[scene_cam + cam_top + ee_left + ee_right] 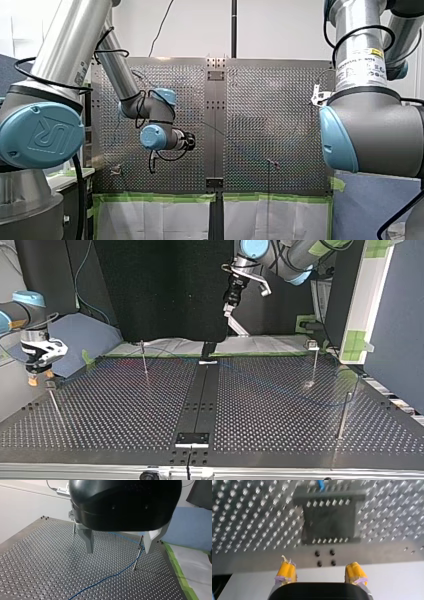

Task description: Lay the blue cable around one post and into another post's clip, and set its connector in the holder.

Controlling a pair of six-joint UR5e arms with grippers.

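At the top view's nine o'clock, my right claw (41,377) hangs open, empty, above the holder (329,522); back away from the seated connector of the blue cable (112,575).

blue cable (107,578) on perforated table (37,562)

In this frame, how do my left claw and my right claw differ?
My left claw has bare pale-grey fingers; my right claw has yellow pads. My left claw hangs over the perforated table near a post that the blue cable runs past; my right claw hovers at the table's edge over a dark block. Both are open and hold nothing.
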